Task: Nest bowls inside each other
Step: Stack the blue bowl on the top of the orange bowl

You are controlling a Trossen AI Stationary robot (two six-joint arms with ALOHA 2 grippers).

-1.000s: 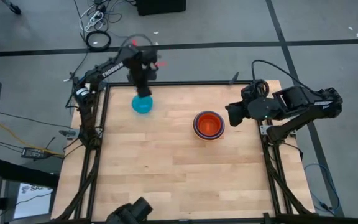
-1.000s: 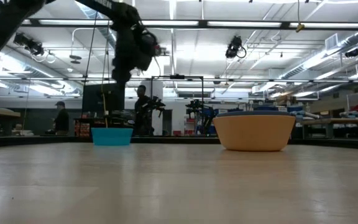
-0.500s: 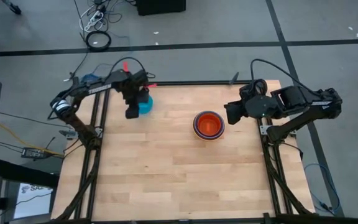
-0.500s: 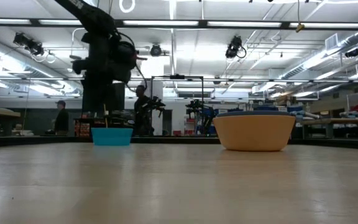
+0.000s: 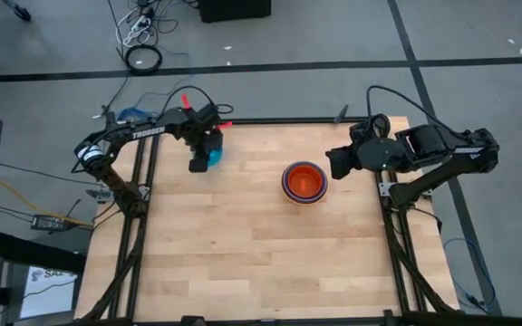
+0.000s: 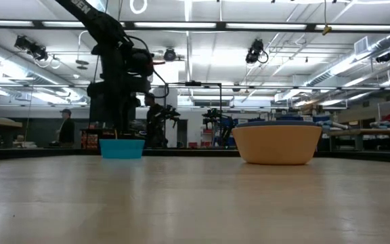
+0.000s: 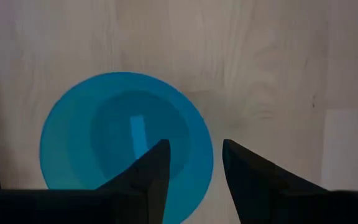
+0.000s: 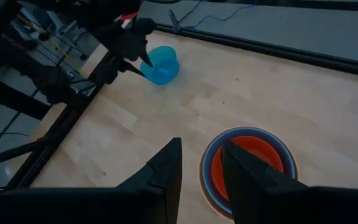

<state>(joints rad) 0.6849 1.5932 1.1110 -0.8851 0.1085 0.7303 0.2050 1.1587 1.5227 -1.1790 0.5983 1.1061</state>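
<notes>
A small cyan bowl (image 5: 216, 154) (image 7: 98, 137) stands upright on its base near the table's far left corner. My left gripper (image 7: 194, 144) (image 5: 198, 163) hangs over it, pointing down and open. One finger is above the bowl's inside and the other is outside its rim (image 7: 209, 155). I see no touch. At the table's middle right stands a stack of nested bowls (image 5: 304, 182) (image 6: 277, 144), red-orange inside, with purple and blue rims and an orange outer wall. My right gripper (image 8: 201, 155) (image 5: 333, 163) is raised to the right of the stack, open, with nothing between its fingers.
The black frame rail (image 5: 148, 181) runs close along the table's left edge beside the cyan bowl. Bare wood (image 5: 261, 263) fills the near half of the table. In the low view, people (image 6: 66, 127) stand in the room far behind the table.
My left gripper has come down from above the table's far edge toward the near side, rolling its wrist as it sank, and now stands over the cyan bowl's rim. Both the bowl and the stack have stayed where they were.
</notes>
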